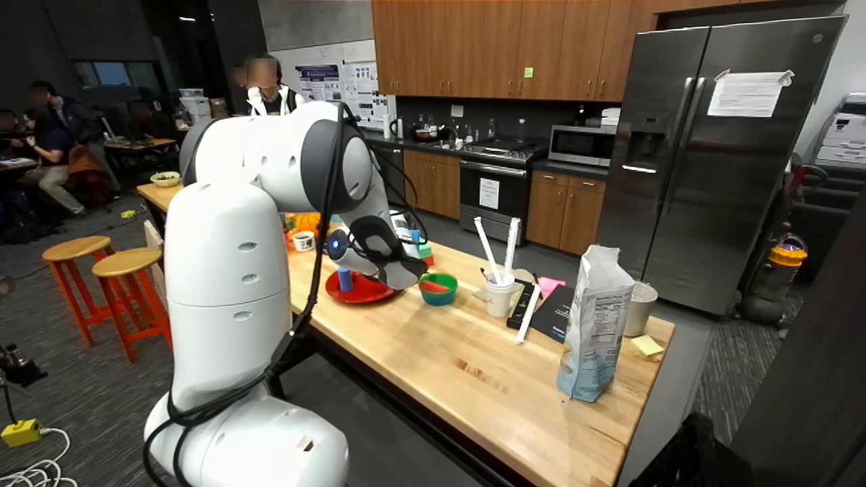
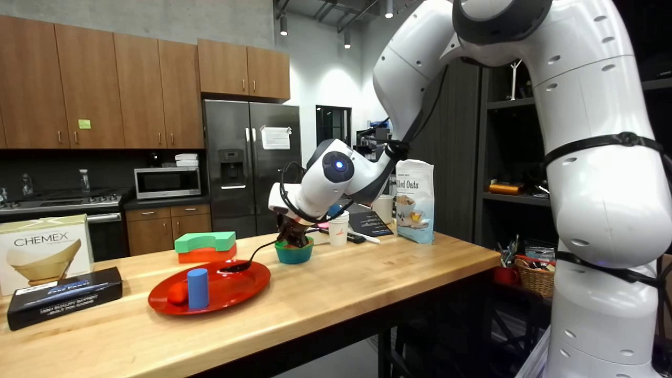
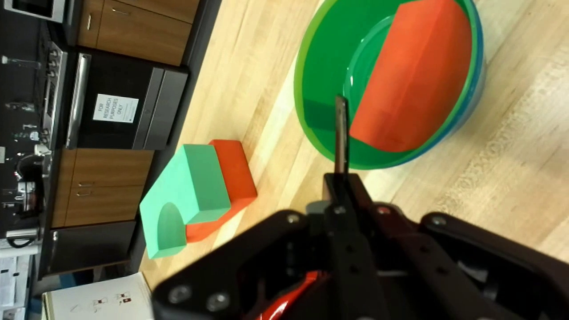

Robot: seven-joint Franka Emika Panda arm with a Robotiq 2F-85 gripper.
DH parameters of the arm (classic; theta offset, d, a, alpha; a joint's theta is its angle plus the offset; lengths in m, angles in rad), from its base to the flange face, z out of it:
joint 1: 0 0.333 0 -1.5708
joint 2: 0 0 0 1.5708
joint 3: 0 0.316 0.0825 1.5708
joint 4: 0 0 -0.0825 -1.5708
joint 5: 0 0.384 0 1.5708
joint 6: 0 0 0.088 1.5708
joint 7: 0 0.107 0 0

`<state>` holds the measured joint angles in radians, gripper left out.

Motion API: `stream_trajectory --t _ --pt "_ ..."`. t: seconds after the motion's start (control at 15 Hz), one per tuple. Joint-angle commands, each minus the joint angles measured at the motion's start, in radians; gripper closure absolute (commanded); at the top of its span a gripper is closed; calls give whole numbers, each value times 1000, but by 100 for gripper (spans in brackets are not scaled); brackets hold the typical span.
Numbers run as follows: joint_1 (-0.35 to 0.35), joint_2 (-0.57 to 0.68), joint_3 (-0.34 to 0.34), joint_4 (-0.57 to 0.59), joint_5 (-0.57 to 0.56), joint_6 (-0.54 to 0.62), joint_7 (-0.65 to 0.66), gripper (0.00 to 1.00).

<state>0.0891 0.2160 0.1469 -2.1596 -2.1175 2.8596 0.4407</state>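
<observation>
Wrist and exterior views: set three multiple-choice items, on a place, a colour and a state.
1. The blue cylinder is: A) in the bowl; B) on the red plate; C) on the floor.
2. The arched block is: A) green; B) purple; C) white.
3. The hand is: A) wide open; B) empty; C) shut on the black spoon.

1 B: it stands there in an exterior view.
2 A: the wrist view shows that colour.
3 C: its jaws close on the handle.

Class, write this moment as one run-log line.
Gripper: shut on long-handled black spoon | Spoon: head over round red plate | Nearby: round green bowl holding orange block
</observation>
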Motion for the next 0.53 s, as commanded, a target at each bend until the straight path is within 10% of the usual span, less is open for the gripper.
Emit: stream_trajectory --t 0.0,0.07,0.13,0.47 --pt "-11 2 -14 11 25 48 -37 99" --pt "-10 2 -16 10 27 53 -38 99" --pt "-9 1 -20 7 31 55 -44 71" --pt "-7 0 -26 7 46 65 -64 49"
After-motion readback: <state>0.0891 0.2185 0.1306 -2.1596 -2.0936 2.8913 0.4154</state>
